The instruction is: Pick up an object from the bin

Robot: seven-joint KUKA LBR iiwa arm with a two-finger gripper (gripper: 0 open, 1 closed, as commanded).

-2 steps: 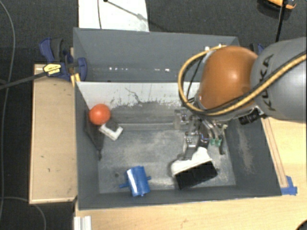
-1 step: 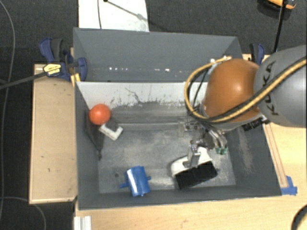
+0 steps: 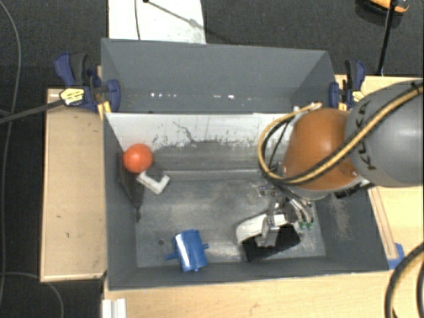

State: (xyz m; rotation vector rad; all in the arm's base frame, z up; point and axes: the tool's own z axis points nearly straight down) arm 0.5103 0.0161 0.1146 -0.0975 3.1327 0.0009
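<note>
A grey metal bin (image 3: 212, 78) with a scuffed floor sits amid pale boards on a dark floor, and 4 loose things lie in it. The arm comes in from the right under its orange cover (image 3: 318, 152), and the gripper (image 3: 273, 229) is low over the front right part of the floor. Directly beneath it, and a little toward the near wall, lies a flat black object (image 3: 281, 242) with a white piece (image 3: 250, 228) touching its left end. The black object's long axis runs on a slant, its left end nearer the front wall and its right end pointing up and away toward the bin's right side. Whether the claw is released or clenched I cannot tell, because the wrist hardware hides it, so no grasp can be claimed. Any closing move, I judge, would need to cross that slanted axis. Well apart are a blue cylinder (image 3: 190, 250) at front left, and an orange ball (image 3: 138, 158) near the left wall with a small white block (image 3: 154, 181) just beside it.
</note>
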